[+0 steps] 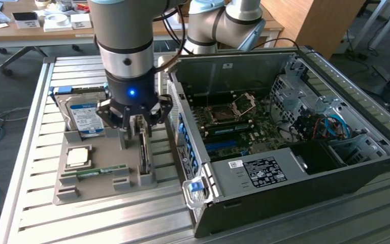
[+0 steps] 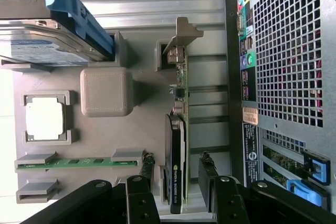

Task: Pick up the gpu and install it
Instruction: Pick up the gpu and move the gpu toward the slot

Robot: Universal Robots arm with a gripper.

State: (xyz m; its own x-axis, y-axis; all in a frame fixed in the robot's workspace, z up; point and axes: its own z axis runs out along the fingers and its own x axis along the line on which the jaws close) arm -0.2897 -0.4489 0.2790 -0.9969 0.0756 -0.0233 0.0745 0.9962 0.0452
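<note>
Gpu [image 2: 177, 145] stood on edge in outermost slot of tray [image 2: 105, 135]. Gripper [image 2: 177, 163] poised above tray, jaws released, card straddled unclamped between fingers [image 2: 148, 167]. Long axis laid across closing direction.

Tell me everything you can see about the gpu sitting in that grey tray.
The gpu is a thin card standing on its long edge in a slot of the grey tray, beside the open computer case. Its green circuit board carries a black cooler block with a small green logo, and a pale silvery metal bracket caps one end. The gripper straddles the cooler end, open, with a gap on each side, so only the tray appears to touch it.
</note>
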